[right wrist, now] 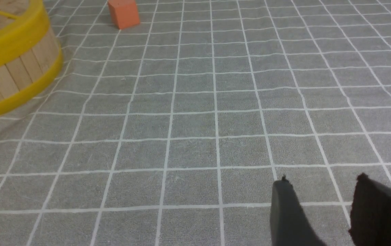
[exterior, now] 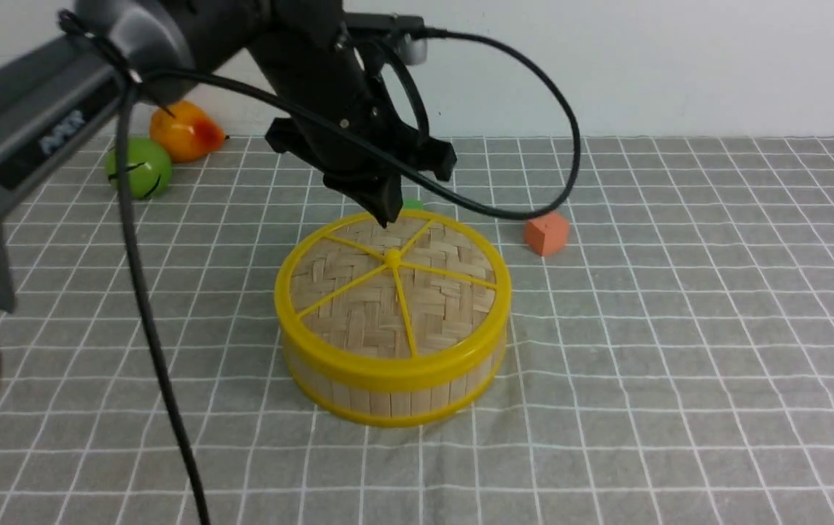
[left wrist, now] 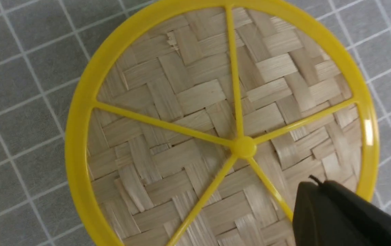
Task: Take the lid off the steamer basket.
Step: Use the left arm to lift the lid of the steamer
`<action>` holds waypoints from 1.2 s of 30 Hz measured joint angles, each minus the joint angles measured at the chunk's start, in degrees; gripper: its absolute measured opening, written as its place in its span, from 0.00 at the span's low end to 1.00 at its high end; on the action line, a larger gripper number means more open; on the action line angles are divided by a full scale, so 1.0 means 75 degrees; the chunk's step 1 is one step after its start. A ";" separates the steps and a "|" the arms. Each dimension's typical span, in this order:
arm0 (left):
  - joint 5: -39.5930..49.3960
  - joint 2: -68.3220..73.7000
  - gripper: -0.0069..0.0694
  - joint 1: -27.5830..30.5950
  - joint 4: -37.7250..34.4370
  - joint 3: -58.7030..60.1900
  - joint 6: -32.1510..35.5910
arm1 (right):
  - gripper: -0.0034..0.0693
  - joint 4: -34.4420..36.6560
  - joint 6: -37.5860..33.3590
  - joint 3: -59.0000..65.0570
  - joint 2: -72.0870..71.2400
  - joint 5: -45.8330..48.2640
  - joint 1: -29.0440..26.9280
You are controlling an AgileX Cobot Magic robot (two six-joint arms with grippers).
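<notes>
The steamer basket point(exterior: 388, 390) stands on the grey checked cloth in the middle, its slatted wall also in the right wrist view point(right wrist: 11, 75). The lid point(exterior: 359, 306) lies flat on top of it, woven bamboo with yellow rim, spokes and centre knob point(left wrist: 244, 147); it fills the left wrist view point(left wrist: 195, 102). My left gripper point(exterior: 388, 215) is shut and empty, its tip point(left wrist: 313, 184) just above the lid's far part, between knob and rim. My right gripper point(right wrist: 323, 181) is open and empty, low over bare cloth to the right of the basket; it is out of the front view.
An orange cube point(exterior: 547, 233) sits right of the basket, also in the right wrist view point(right wrist: 123, 13). A green fruit point(exterior: 138, 168) and an orange-yellow fruit point(exterior: 184, 131) lie at the far left. A small green thing point(exterior: 411, 205) peeks out behind the basket. The left arm's cable point(exterior: 570, 168) loops above the cube.
</notes>
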 joint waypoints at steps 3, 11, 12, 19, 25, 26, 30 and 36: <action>-0.0019 0.0334 0.16 -0.0372 0.0526 -0.0176 0.0144 | 0.38 0.0000 0.0000 0.0000 0.0000 0.0000 0.0000; -0.0377 0.0746 0.58 -0.0791 0.1413 -0.0216 0.0331 | 0.38 0.0000 0.0000 0.0000 0.0000 0.0000 0.0000; -0.0387 0.0756 0.60 -0.0791 0.1462 -0.0216 0.0331 | 0.38 0.0000 0.0000 0.0000 0.0000 0.0000 0.0000; -0.0579 0.0923 0.66 -0.0784 0.2164 -0.0216 -0.0516 | 0.38 0.0000 0.0000 0.0000 0.0000 0.0000 0.0000; -0.0287 0.1052 0.61 -0.0784 0.2438 -0.0241 -0.1122 | 0.38 0.0000 0.0000 0.0000 0.0000 0.0000 0.0000; -0.0240 0.1086 0.60 -0.0784 0.2446 -0.0241 -0.1156 | 0.38 0.0000 0.0000 0.0000 0.0000 0.0000 0.0000; -0.0203 0.1131 0.57 -0.0784 0.2448 -0.0241 -0.1188 | 0.38 0.0000 0.0000 0.0000 0.0000 0.0000 0.0000; -0.0227 0.1140 0.50 -0.0662 0.2409 -0.0241 -0.1241 | 0.38 0.0000 0.0000 0.0000 0.0000 0.0000 0.0000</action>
